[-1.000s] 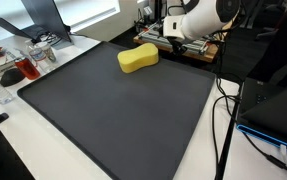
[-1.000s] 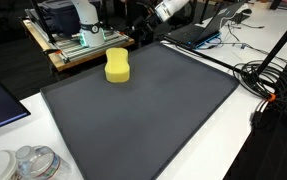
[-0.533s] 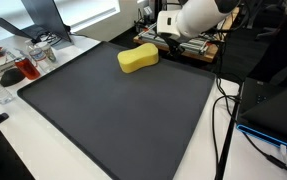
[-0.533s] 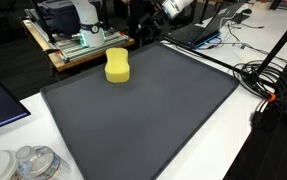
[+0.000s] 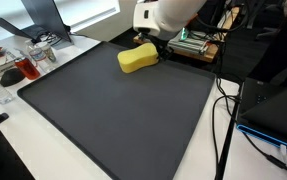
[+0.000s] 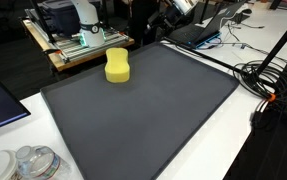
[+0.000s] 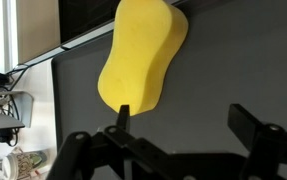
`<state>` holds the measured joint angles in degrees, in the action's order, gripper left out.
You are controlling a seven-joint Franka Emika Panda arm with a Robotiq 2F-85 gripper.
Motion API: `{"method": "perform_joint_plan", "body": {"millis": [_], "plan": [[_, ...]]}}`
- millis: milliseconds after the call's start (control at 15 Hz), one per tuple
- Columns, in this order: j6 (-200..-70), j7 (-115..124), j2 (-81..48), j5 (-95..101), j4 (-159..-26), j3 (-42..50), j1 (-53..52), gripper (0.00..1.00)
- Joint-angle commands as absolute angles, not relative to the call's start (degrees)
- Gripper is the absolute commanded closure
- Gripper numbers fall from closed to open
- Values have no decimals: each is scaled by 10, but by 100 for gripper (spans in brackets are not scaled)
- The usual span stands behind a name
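Where the gripper hangs: high over the dark mat, just beside the yellow sponge, not touching it.
Jaws: spread wide, nothing between them!
Sponge spot: lying flat near the mat's far edge, in both exterior views.
Nearby: clear containers off the mat's corner.

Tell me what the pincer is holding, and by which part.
Nothing. The pincer is open and empty; the yellow sponge lies on the mat just ahead of it.
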<state>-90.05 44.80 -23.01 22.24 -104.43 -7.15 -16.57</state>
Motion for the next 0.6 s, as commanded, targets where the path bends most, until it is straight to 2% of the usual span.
{"method": "perform_joint_plan", "body": {"millis": [0, 533], "plan": [[-891, 376, -261, 178, -969, -58, -139, 0], [-879, 224, -289, 84, -880, -21, -73, 0]]}}
